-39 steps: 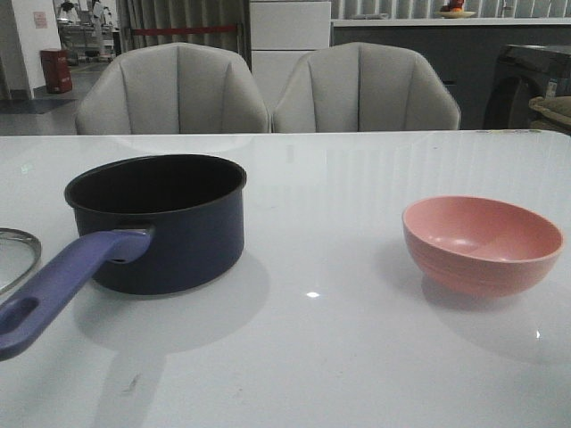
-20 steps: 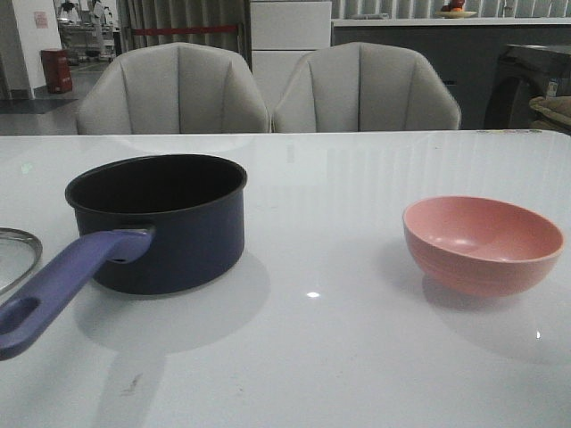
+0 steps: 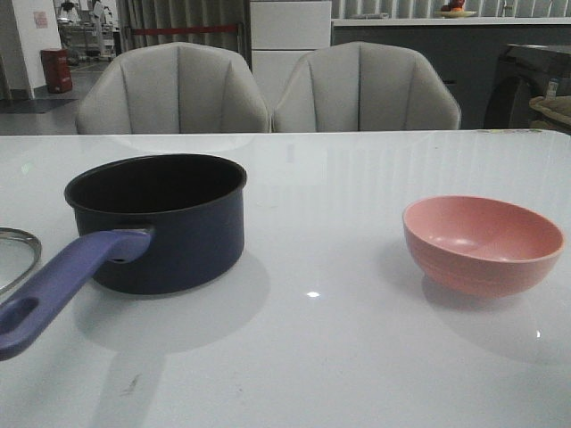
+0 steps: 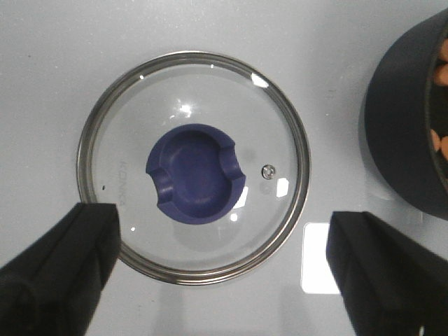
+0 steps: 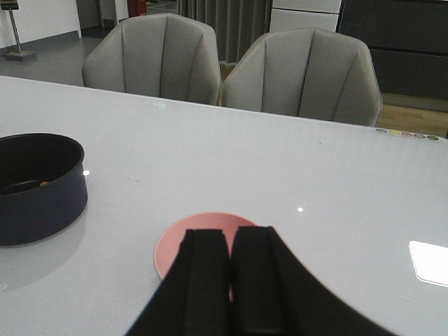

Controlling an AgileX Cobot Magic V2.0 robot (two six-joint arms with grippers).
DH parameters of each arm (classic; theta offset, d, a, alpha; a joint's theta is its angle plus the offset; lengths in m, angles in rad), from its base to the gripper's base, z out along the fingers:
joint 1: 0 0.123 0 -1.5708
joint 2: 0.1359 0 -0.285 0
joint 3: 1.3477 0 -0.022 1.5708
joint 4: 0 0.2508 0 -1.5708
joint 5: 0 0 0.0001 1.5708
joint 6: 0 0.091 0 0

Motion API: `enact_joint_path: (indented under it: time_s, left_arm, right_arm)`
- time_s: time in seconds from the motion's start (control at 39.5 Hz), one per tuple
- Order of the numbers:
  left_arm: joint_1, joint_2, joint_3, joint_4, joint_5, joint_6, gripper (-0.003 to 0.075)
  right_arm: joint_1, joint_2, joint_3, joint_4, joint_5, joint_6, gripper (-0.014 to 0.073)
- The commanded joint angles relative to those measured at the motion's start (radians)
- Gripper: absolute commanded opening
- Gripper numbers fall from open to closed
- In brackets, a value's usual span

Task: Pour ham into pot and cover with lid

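Observation:
The dark navy pot stands at the left of the white table, its purple-blue handle pointing toward the front left. Orange-tan ham lies inside the pot. The glass lid with its purple-blue knob lies flat on the table left of the pot; only its rim shows in the front view. My left gripper is open and empty, hovering above the lid. My right gripper is shut and empty on the near side of the pink bowl. Neither gripper shows in the front view.
The empty pink bowl sits at the right of the table. Two grey chairs stand beyond the table's far edge. The pot also shows in the right wrist view, to the bowl's left.

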Motion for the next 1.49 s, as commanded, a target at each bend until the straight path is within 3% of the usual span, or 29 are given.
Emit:
enact_joint_path:
  time_s: [0.0,1.09,1.19,1.34,1.47]
  left_arm:
    - [0.002,0.012,-0.059,-0.007,-0.012,0.000,0.0633]
    - [-0.008,0.269,-0.110,0.036,-0.010,-0.005,0.0619]
    - [-0.008,0.269,-0.110,0.036,-0.005,-0.005,0.0535]
    - [-0.008,0.269,-0.110,0.024,0.016,-0.005,0.0332]
    - [-0.008,0.269,-0.110,0.020,0.028,-0.005,0.0226]
  right_arm:
    - [-0.001,0.009,-0.025,-0.004,-0.085,-0.008,0.0155]
    - [-0.001,0.009,-0.025,-0.004,-0.085,-0.008,0.0155]
    - [-0.001,0.009,-0.025,-0.004,-0.085,-0.008,0.0155]
    - [-0.001,0.009,-0.025,-0.004,-0.091,-0.008,0.0155]
    - [-0.001,0.009,-0.025,-0.004,-0.093,-0.008,0.0155]
